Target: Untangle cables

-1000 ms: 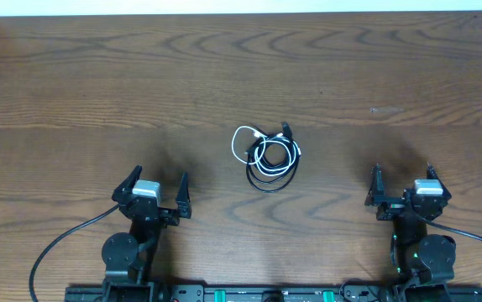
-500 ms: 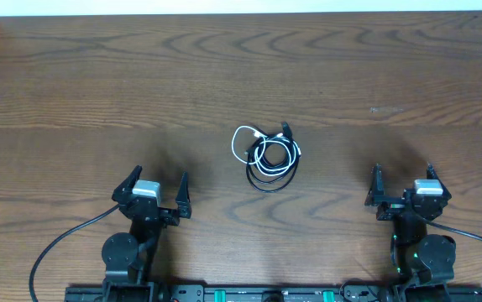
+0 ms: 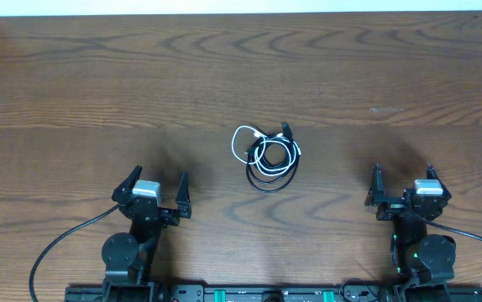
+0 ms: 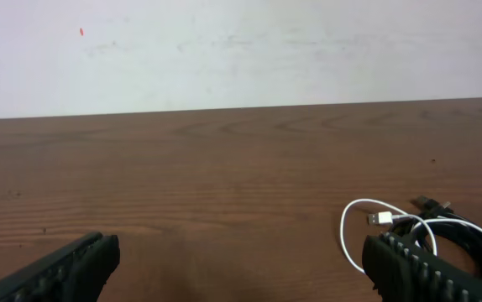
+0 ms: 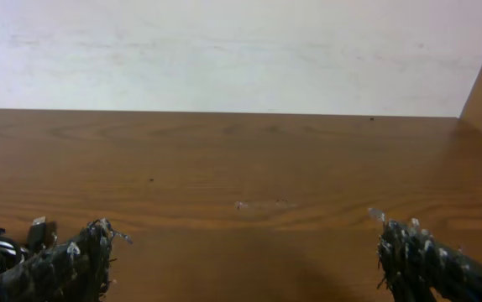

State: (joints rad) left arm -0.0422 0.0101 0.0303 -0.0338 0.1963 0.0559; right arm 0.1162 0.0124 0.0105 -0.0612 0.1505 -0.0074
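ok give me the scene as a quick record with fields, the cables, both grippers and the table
cables: tangled bundle of thin white and black cables, coiled together mid-table, white loop on its left side
left gripper: left gripper open, empty, apart from the bundle
right gripper: right gripper open, empty, apart from the bundle
surface: dark brown wooden table
task state: untangling not yet begun

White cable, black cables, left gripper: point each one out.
white cable (image 3: 236,144), overhead view, left side of its loop.
black cables (image 3: 266,185), overhead view, lower arc of their coil.
left gripper (image 3: 159,174), overhead view, midway between its open fingertips.
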